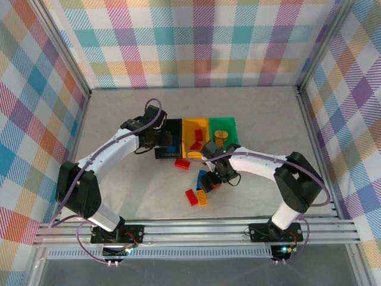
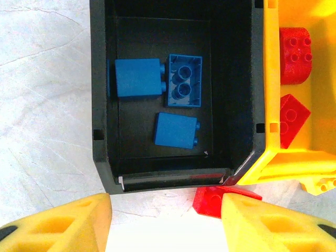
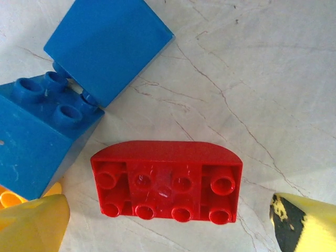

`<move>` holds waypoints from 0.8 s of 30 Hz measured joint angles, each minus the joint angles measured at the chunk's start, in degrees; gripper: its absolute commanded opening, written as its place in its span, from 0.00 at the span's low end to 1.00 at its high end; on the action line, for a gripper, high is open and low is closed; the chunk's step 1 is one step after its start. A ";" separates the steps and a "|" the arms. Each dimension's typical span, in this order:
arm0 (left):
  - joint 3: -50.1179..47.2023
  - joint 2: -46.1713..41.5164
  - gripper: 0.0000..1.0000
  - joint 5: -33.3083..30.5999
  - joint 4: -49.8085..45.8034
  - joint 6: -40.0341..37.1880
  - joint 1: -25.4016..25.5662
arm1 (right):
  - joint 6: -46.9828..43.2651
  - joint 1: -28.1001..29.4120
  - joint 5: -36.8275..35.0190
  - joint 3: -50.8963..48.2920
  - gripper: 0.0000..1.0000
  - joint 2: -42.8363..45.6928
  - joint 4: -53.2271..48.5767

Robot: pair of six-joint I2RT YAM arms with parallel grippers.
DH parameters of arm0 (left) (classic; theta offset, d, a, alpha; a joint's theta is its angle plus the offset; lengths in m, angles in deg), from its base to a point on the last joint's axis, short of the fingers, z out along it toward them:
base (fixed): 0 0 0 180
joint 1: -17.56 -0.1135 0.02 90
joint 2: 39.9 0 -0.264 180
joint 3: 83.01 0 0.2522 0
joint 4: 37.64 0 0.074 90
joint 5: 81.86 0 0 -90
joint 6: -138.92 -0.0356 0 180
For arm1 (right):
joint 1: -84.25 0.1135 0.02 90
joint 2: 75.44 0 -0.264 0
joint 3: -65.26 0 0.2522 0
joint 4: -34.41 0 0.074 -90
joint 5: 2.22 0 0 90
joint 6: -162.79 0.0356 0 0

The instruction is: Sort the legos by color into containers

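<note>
The black bin [image 2: 100, 105] holds three blue legos [image 2: 137, 77]. Beside it, the yellow-orange bin [image 2: 268, 79] holds red legos [image 2: 295, 48]. A yellow-orange lego [image 1: 221, 134] lies in the green bin [image 1: 231, 125]. My left gripper [image 2: 165, 231] hovers open at the black bin's near edge with nothing between its fingers; a red lego [image 2: 212, 200] lies on the table by its right finger. My right gripper [image 3: 169, 235] is open astride a rounded red lego [image 3: 167, 186] lying studs-up on the table, apart from both fingers. Two blue legos [image 3: 107, 47] lie just beyond it.
In the top view the three bins [image 1: 195, 128] stand in a row mid-table. Loose legos lie in front of them: a red one [image 1: 182, 163], then a red [image 1: 191, 197] and an orange one [image 1: 202, 198] nearer the arm bases. Checked walls enclose the table.
</note>
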 measured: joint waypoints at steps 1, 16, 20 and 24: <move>0.00 -0.11 0.57 0.00 0.00 0.00 0.00 | -0.17 -0.02 0.00 0.22 0.97 -0.20 0.02; -0.04 -3.72 0.57 -0.17 -0.42 -0.02 0.00 | -0.59 0.00 0.39 1.66 0.88 -2.71 0.81; -0.07 -3.74 0.57 -0.17 -0.44 -0.02 0.00 | -0.61 0.00 0.37 1.66 0.89 -2.71 0.83; -0.07 -3.74 0.57 -0.17 -0.44 -0.02 0.00 | -0.74 0.00 0.37 1.66 0.89 -2.71 0.90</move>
